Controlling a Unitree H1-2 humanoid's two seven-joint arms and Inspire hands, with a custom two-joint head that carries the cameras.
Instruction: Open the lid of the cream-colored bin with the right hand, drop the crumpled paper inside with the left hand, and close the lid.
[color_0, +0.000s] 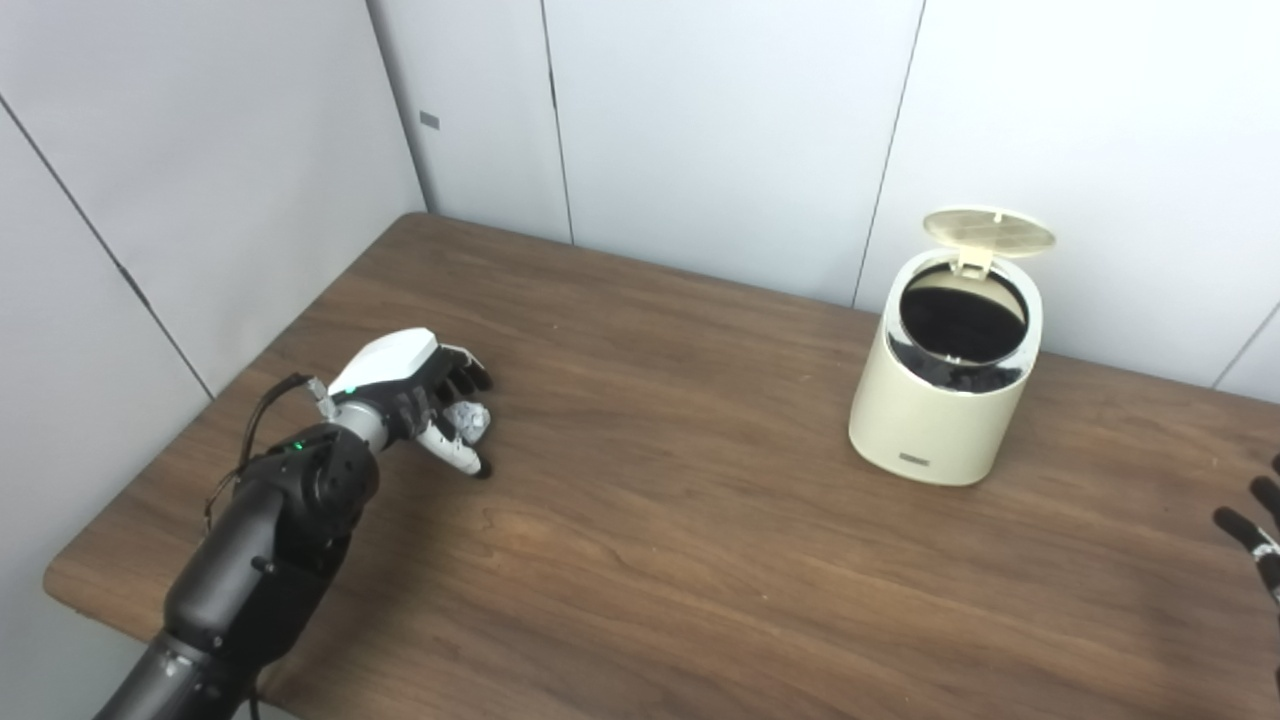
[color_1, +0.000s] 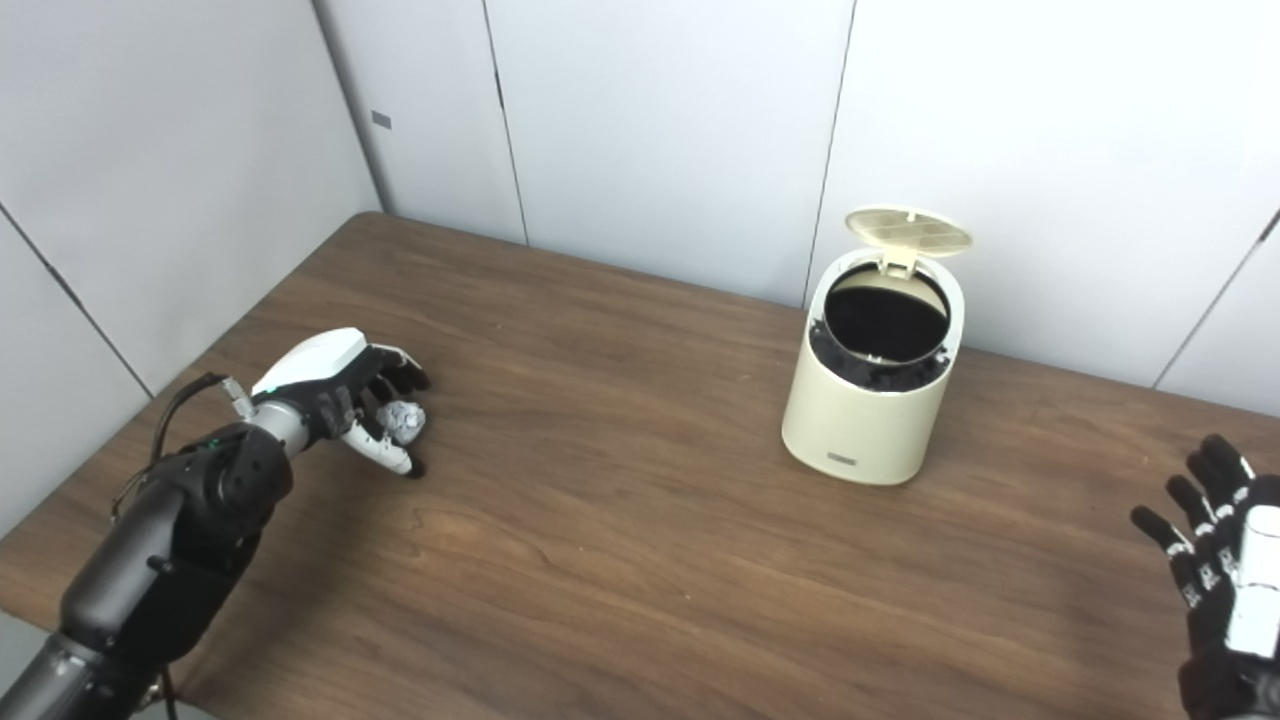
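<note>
Step in hand: I am judging that the lid part is done and the paper part is under way; I am closing my left hand (color_1: 335, 395) on the crumpled paper (color_1: 403, 420).
Bin: the cream-colored bin (color_0: 940, 420) is standing upright on the surface (color_0: 650, 560), toward the back wall, with its dark mouth showing.
Lid: the lid (color_0: 988, 230) is standing tipped back on its hinge at the bin's rear, so the opening is lying free.
Paper: the grey-white ball is sitting far to the left of the bin, well apart from it, low at the surface.
Left fingers: my fingers (color_0: 470, 372) are curling around the paper, with the thumb under it; I am reading this as a grasp, though I cannot tell whether the ball is lifted clear of the wood.
Right hand: my right hand (color_1: 1225, 585) is hanging to the right of the bin and nearer me, well apart from it, fingers spread and holding nothing.
Next move: I am expecting to raise the paper, carry it rightward across to the bin, bring it above the mouth and only then loosen the fingers.
Care: the carry is calling for a firm hold, since the ball is small and light.
</note>
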